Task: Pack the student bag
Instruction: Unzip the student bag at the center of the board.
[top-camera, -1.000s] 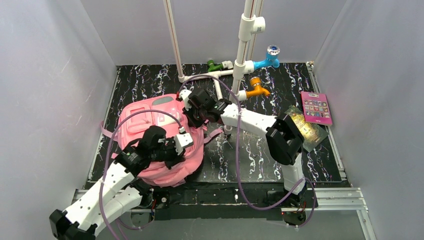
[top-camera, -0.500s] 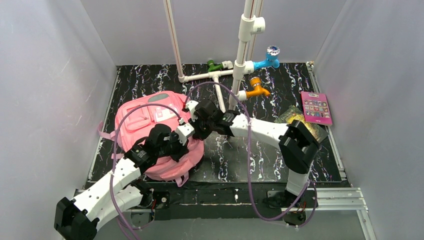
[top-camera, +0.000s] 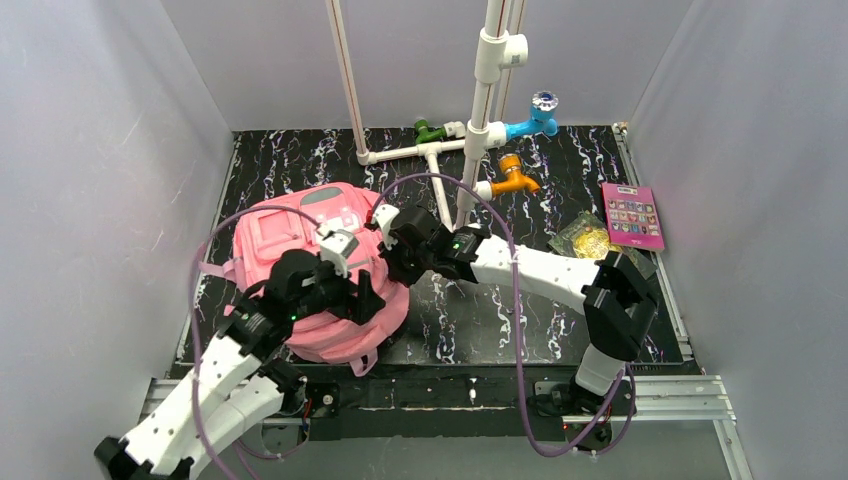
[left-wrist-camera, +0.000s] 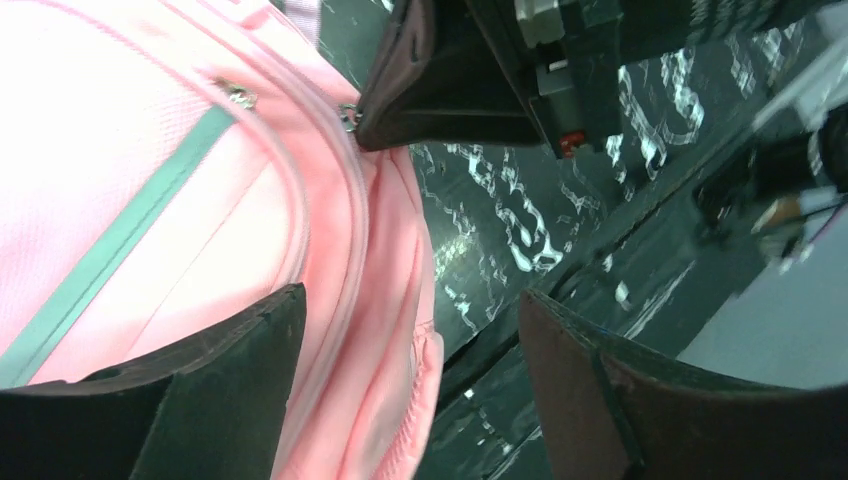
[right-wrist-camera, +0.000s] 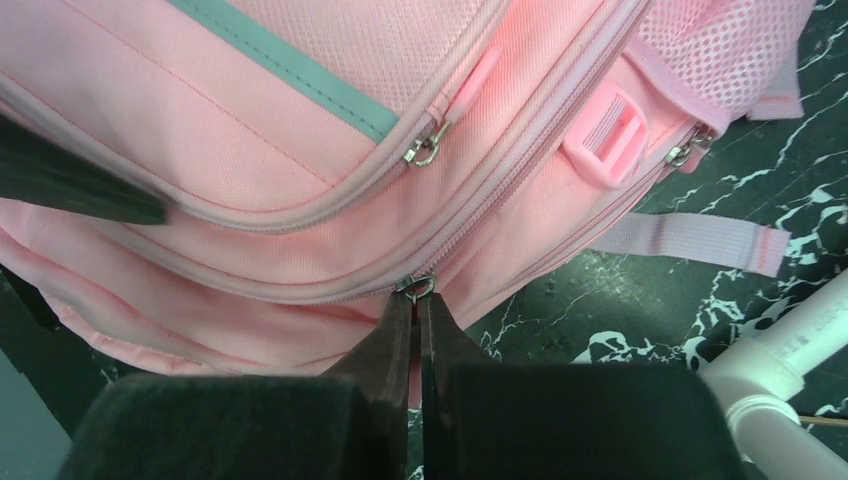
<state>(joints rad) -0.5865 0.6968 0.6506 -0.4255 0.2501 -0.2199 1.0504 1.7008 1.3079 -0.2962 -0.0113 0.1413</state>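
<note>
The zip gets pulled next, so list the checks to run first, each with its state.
1. Right fingers pinch the zip pull: ok.
2. Left fingers hold the bag steady: not ok; they stand open over it, gripping nothing.
3. Strap clear of the zip: ok; it lies aside on the table.
4. Bag open for packing: not ok; the zip looks shut.
5. Book clear of both arms: ok; it lies far right.

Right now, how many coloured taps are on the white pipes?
3: a green tap on the left, a blue tap on the right, an orange tap just in front of it. Others may be hidden.
</note>
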